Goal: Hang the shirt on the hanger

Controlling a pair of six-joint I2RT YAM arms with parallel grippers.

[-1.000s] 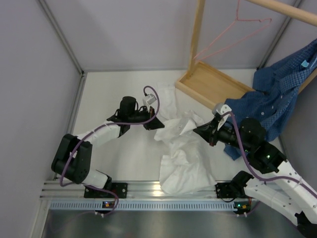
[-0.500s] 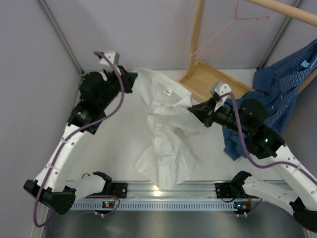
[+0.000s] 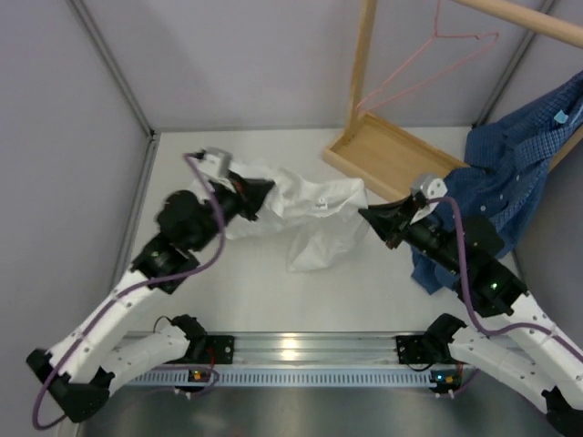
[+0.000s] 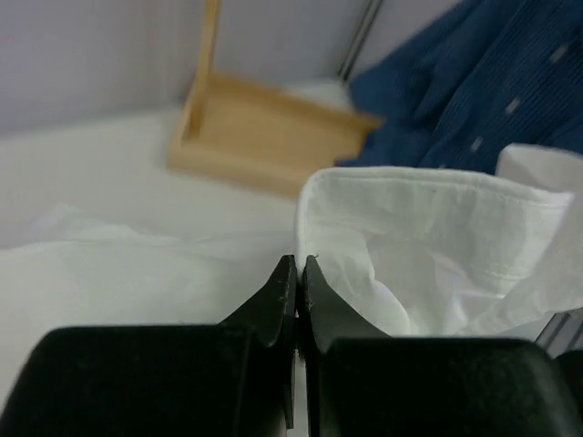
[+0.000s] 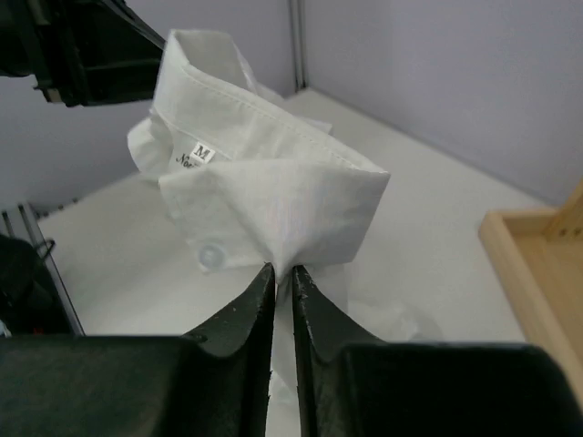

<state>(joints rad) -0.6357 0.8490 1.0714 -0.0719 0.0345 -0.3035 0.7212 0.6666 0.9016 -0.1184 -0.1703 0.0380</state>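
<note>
The white shirt (image 3: pixel 310 218) hangs bunched between my two grippers above the table, its collar stretched across. My left gripper (image 3: pixel 264 191) is shut on the collar's left end; in the left wrist view the gripper (image 4: pixel 299 262) pinches white fabric (image 4: pixel 428 246). My right gripper (image 3: pixel 366 215) is shut on the collar's right end; the right wrist view shows the gripper (image 5: pixel 282 269) clamped on the collar (image 5: pixel 273 182) below its size label. The pink wire hanger (image 3: pixel 428 64) hangs from the wooden rack's rail at the top right, apart from the shirt.
The wooden rack's upright post (image 3: pixel 363 55) and base tray (image 3: pixel 387 155) stand behind the shirt. A blue checked shirt (image 3: pixel 510 173) hangs on the right, close behind my right arm. Grey walls enclose the left and back sides.
The left arm has swung up. The shirt, hanging long before, is now lifted off the table and bunched shorter between the grippers.
</note>
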